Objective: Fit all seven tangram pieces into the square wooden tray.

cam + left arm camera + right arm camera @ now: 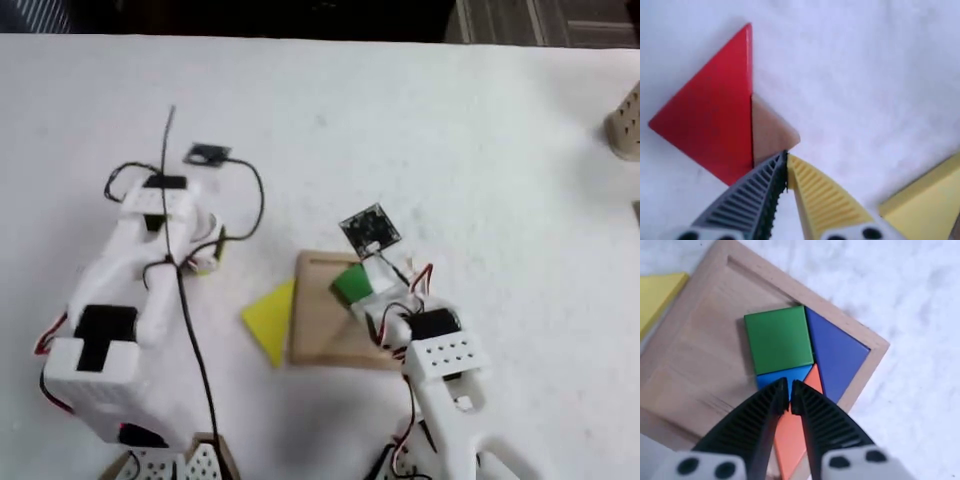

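Four pieces sit in the square wooden tray [765, 275], toward its 1 o'clock corner in the high view: a green square [779, 340], dark blue triangle [837, 357], small light blue piece [771, 376] and orange piece [813, 379]. The right gripper [789, 390] hangs over them, jaws pinched on nothing. The left gripper [786, 167], likewise closed and empty, has its tips at a plain wooden triangle [771, 131] abutting a red triangle [710, 115]. A yellow triangle [272, 318] lies at the tray's 9 o'clock. Filling looks half done; next, an arm must open onto an outside piece. No writing is legible.
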### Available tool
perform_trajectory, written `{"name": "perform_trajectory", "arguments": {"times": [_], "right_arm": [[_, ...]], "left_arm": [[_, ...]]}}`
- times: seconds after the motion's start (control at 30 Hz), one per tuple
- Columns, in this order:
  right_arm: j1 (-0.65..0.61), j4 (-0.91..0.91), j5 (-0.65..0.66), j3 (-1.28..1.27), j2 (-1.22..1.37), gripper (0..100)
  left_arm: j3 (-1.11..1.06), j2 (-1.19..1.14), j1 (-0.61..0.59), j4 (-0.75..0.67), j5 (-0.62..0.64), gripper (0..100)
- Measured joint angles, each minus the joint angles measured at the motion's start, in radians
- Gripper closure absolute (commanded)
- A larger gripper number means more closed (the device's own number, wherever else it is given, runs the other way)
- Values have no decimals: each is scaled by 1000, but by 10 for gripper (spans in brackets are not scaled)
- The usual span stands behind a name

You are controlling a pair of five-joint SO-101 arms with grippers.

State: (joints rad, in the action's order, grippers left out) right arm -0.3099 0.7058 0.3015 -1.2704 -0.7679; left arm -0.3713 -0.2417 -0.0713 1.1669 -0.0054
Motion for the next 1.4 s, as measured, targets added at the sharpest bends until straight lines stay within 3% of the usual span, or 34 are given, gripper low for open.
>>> {"name": "perform_trajectory", "arguments": {"times": [0.23, 0.6, 0.8, 1.2, 1.4], "right_arm": [[0, 0, 0, 0, 0, 978], [0, 0, 2, 0, 0, 978], [0, 0, 69, 0, 0, 981], [0, 0, 78, 0, 0, 981], [0, 0, 78, 0, 0, 981]], "left_arm": [[8, -5, -8, 0, -84, 979], [6, 20, -66, -84, -103, 978], [-28, 49, -77, -100, -265, 977], [-121, 183, -81, -206, -207, 976], [-3, 46, -106, -203, -178, 978]]}}
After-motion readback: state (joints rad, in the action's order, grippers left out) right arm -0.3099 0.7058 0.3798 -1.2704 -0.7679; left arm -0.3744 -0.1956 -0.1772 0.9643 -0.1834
